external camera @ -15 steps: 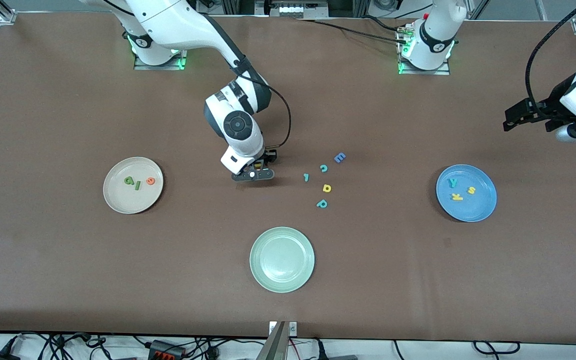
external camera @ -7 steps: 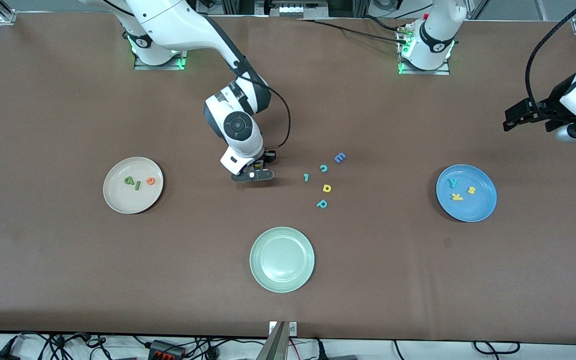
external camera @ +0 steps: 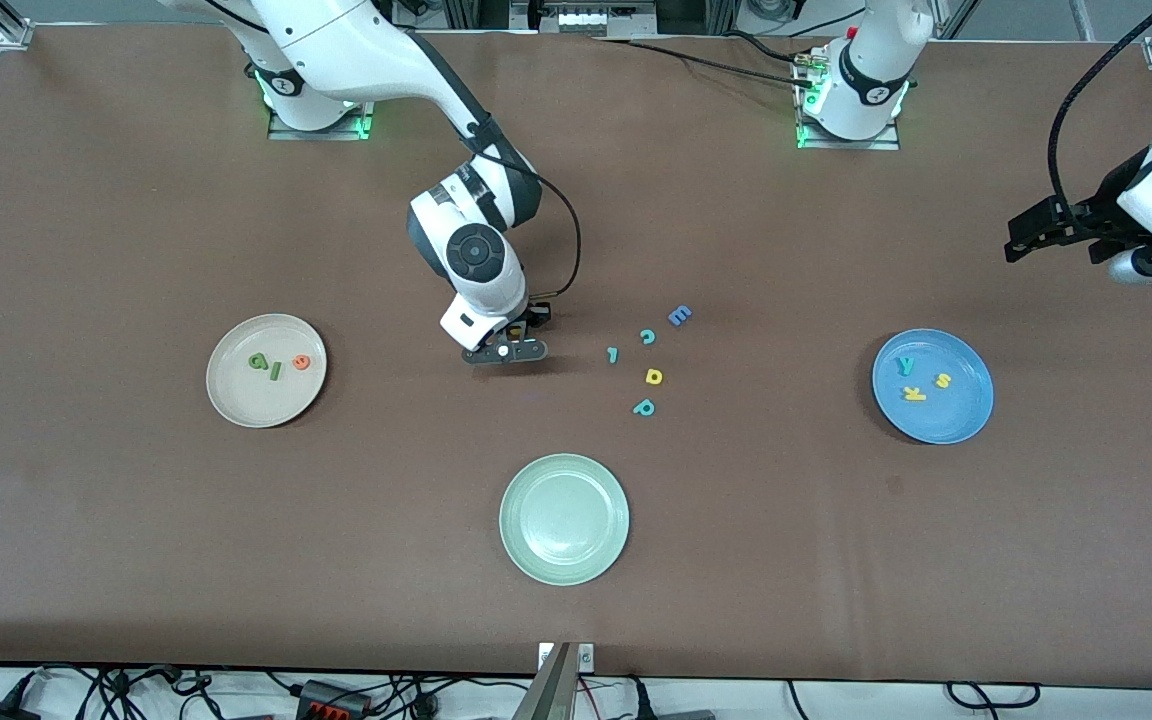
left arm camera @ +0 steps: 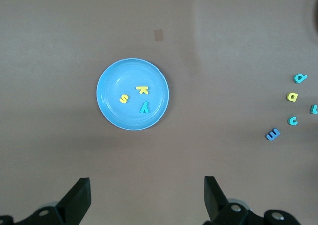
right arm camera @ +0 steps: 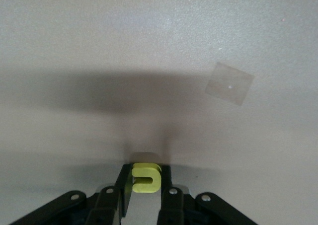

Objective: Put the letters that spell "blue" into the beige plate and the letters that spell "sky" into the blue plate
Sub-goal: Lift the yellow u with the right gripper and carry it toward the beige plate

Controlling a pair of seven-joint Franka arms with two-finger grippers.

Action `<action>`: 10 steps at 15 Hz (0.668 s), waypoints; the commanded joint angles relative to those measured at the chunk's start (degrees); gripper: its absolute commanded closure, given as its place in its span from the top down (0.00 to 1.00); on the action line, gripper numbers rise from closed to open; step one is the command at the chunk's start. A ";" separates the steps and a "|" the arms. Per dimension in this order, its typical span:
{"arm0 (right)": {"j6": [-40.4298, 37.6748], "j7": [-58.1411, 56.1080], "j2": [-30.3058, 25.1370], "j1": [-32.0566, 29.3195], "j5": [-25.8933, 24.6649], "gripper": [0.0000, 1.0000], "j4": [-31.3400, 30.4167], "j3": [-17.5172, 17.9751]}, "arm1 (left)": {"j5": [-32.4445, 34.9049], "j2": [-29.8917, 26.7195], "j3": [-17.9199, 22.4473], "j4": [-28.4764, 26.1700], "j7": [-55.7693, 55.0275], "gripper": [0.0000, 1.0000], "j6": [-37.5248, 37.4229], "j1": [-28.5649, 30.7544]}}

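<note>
Low over the bench (external camera: 136, 560), the right end effector (right arm camera: 144, 195) pinched the yellow "u" (right arm camera: 146, 178); the left end effector (left arm camera: 144, 200) waited wide open.

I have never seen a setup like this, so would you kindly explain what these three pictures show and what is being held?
Two white robot arms stand at a brown table. One picture looks down from across it; the other two come from cameras on each arm's wrist.

The right pincer, low over the table, grips the yellow "u" between its fingers. The left pincer waits open, high above the blue plate, which holds "s", "k" and "y".

The beige plate holds "b", "l" and "e". A pale green plate sits nearest the front camera. Spare letters lie loose mid-table.
</note>
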 commanded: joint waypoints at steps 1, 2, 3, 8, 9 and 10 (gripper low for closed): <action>-0.69 0.01 -0.37 -0.54 -0.70 0.14 1.01 -0.60 | 0.33 0.91 -0.32 1.20 -0.61 1.00 -1.06 0.25; -1.91 -0.25 -2.12 -1.59 -0.78 0.14 1.01 -0.95 | 0.33 0.92 -0.32 1.11 -0.52 1.00 -1.06 0.43; -4.18 -0.43 -3.27 -2.21 -0.78 0.14 1.01 -1.56 | 0.33 1.00 -0.32 1.11 -0.43 1.00 -1.06 0.52; -16.66 -11.47 -8.72 -6.24 -1.14 0.14 0.84 -10.35 | 0.33 1.09 -0.23 1.11 0.18 1.00 -1.23 0.70; -18.69 -16.81 -9.43 -8.69 -1.14 0.14 0.40 -11.32 | 0.42 1.09 -0.31 1.20 0.09 1.00 -1.23 0.52; -20.53 -21.13 -9.78 -11.33 -1.14 0.14 0.22 -11.76 | 0.42 1.09 -0.32 1.20 0.18 1.00 -1.23 0.52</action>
